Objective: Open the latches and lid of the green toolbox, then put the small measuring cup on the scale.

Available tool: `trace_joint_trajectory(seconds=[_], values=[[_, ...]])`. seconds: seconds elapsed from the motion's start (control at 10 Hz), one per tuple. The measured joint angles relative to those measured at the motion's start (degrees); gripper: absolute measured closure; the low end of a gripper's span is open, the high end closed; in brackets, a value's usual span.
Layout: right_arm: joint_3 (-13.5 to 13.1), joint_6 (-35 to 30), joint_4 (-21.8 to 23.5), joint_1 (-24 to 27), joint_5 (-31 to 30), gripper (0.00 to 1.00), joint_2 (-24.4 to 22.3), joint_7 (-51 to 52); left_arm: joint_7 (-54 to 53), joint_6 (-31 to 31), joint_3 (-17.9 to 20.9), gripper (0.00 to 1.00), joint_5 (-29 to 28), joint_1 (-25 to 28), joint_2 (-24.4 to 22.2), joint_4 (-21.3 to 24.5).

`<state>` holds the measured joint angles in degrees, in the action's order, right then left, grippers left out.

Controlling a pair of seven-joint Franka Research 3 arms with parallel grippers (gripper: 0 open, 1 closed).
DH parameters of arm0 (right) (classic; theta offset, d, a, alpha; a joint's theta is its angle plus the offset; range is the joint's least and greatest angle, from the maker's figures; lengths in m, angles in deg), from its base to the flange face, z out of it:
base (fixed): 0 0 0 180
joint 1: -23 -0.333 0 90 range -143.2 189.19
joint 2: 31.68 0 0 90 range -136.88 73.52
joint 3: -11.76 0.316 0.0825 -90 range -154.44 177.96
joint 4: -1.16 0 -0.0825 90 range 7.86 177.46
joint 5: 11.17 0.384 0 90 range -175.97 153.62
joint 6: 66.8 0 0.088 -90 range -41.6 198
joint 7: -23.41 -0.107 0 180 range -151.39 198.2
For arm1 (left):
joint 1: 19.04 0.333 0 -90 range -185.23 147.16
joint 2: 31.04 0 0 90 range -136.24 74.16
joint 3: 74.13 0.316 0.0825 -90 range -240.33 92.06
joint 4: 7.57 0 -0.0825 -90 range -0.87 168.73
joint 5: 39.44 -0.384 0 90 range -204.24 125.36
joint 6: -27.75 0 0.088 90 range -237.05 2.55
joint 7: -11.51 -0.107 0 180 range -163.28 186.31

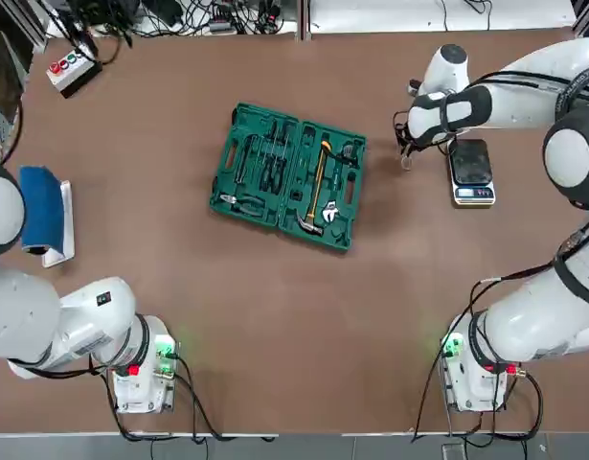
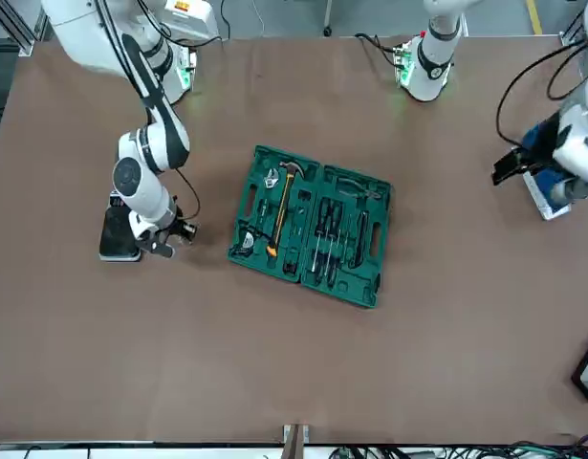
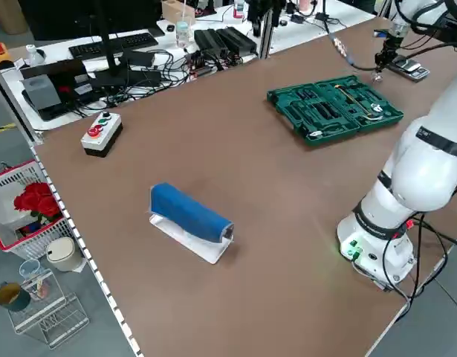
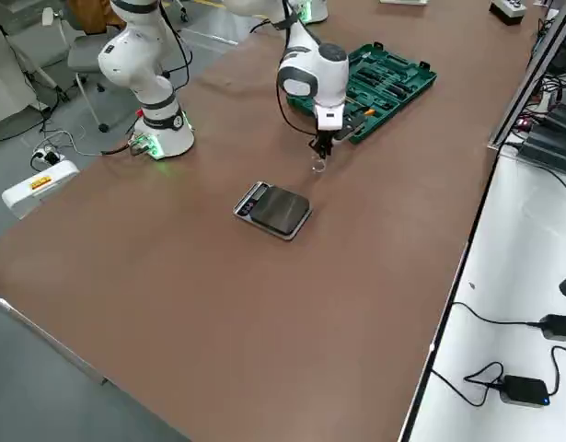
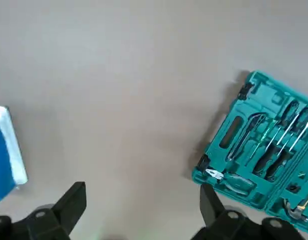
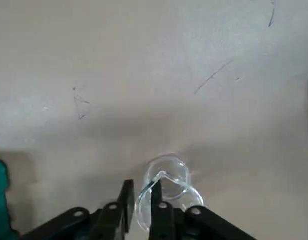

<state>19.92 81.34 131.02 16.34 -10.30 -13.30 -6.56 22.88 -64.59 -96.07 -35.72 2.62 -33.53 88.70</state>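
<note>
Green toolbox [image 1: 289, 177] open flat, lid [image 1: 256, 165] down; next, cup [image 6: 164, 182] onto scale [image 1: 471, 171], now on the table beside it, right gripper closing on the cup's rim; left gripper [image 5: 141, 207] wide apart.

Both arms have glossy white rounded shells with dark bands at the joints. Each base [image 1: 141, 369] glows green on one side, shows a small red mark, and trails black cables. The left tool [image 5: 143, 210] and right tool [image 6: 140, 205] have black angular fingers.
</note>
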Motion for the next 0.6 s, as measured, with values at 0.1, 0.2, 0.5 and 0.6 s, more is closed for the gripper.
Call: trace_joint_trajectory(seconds=[0.1, 0.2, 0.5, 0.6], values=[[-0.1, 0.0, 0.0, 0.1, 0.0, 0.87, 0.0, 0.0, -0.2, 2.7, 1.2, 0.0, 0.0, -0.8, 0.5, -3.2], [-0.2, 0.0, 0.0, 0.1, -0.1, 0.92, 0.0, 0.0, -0.3, 5.8, 2.7, 0.0, -0.5, -3.0, 1.8, -6.8], [-0.4, -0.3, 0.0, 0.2, -0.2, 0.93, -0.4, 0.0, -0.4, 8.4, 8.9, 0.0, -1.6, -11.8, 4.7, -12.4], [-0.4, -0.3, 0.0, 0.2, -0.2, 0.93, -0.4, 0.0, -0.7, 8.6, 9.2, 0.0, -1.6, -12.0, 4.6, -12.8]])
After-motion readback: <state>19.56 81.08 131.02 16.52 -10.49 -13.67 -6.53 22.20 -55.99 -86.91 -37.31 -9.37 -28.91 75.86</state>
